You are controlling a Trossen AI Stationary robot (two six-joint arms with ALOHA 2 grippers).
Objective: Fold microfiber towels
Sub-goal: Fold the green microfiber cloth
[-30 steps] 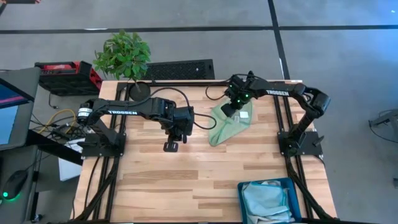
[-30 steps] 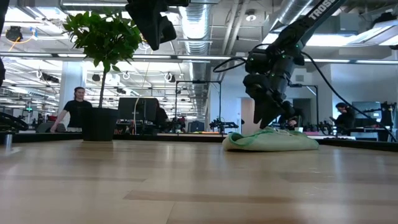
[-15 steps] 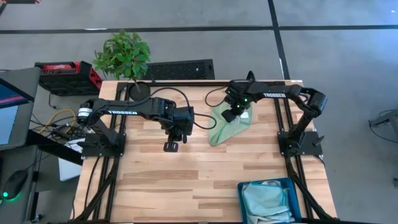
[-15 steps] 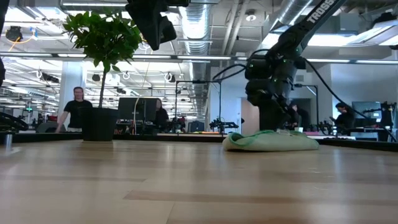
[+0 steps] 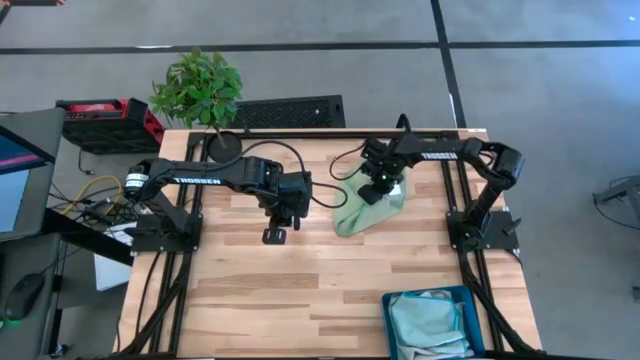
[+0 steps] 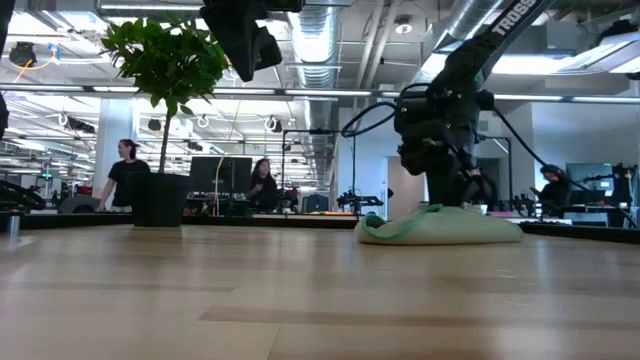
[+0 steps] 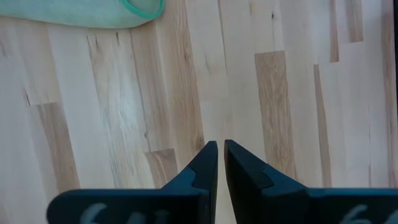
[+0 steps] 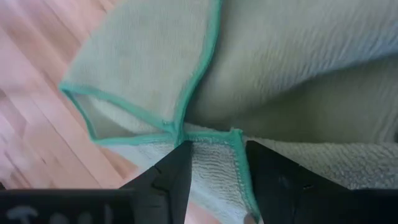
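Lower and nearer the table's front since a second before, the right claw (image 8: 214, 163) stood part-open astride the green towel's (image 5: 362, 208) teal hem on the tabletop (image 5: 300, 290); TROSSEN-marked left claw (image 7: 220, 155) hovered nearly closed, empty.

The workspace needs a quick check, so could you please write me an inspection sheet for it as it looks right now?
Surface: wooden table, bare over most of its top.
Job's things: green towel lying partly folded at the far right of the table; more towels in the blue bin at the near right edge.
Clutter: nothing seen.
Grippers: right gripper open, low over the green towel's edge; left gripper shut, above bare wood mid-table.
Cables: black cables looping along the left arm.
Surroundings: potted plant at the far left edge; people beyond.
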